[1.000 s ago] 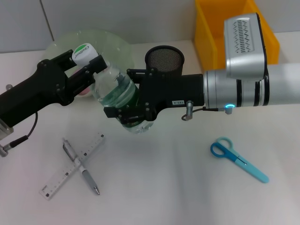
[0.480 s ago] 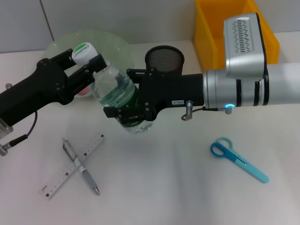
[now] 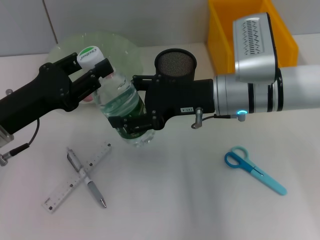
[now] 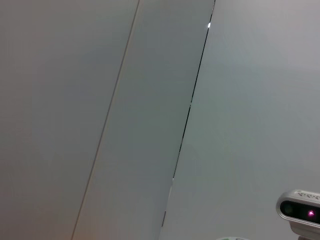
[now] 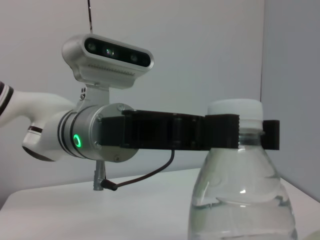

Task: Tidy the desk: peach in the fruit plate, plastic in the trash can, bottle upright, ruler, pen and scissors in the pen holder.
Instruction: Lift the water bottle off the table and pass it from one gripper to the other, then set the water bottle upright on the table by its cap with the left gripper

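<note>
Two robot arms with matte black grippers. The right arm is a thick silver-white cylinder ringed by black bands, with a small cyan light on its wrist. A silver camera housing with a slotted vent pattern sits on top of it. Its black boxy right gripper carries a small white label and a metal plug with a thin cable. The left arm is white and silver with a green ring light, a dark band and its own camera; its left gripper is angular, black, with a trailing black cable.
</note>
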{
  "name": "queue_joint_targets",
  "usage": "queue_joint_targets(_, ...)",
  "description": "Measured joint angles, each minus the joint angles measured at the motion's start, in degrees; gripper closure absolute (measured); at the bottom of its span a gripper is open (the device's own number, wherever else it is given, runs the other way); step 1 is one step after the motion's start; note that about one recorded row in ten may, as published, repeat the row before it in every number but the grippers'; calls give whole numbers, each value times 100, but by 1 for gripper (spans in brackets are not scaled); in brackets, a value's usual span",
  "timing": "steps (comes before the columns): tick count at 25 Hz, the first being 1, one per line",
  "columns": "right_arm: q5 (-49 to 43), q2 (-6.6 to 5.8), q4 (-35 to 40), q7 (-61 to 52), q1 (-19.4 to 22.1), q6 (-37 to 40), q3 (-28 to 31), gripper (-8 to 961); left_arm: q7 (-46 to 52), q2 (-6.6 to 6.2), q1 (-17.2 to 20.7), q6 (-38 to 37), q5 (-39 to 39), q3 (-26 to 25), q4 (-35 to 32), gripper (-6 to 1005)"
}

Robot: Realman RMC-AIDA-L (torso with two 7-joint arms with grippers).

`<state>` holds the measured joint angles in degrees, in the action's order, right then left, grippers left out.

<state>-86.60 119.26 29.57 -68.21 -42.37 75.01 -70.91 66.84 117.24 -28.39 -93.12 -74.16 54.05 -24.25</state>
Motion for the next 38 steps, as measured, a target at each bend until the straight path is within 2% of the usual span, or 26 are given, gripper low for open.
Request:
queue_joint_targets(27, -43, -8, 138, -86, 103, 30, -10, 146, -26, -61, 63, 158, 0, -28, 16, 554)
queue_joint_targets(34, -88, -16, 576, -214, 504, -21, 72, 146, -104, -141, 158, 157, 1, -206, -20, 554)
queue_joint_targets(38, -88, -18, 647, -289, 770, -88, 408, 146, -326, -175, 293, 156, -4, -512, -137, 554)
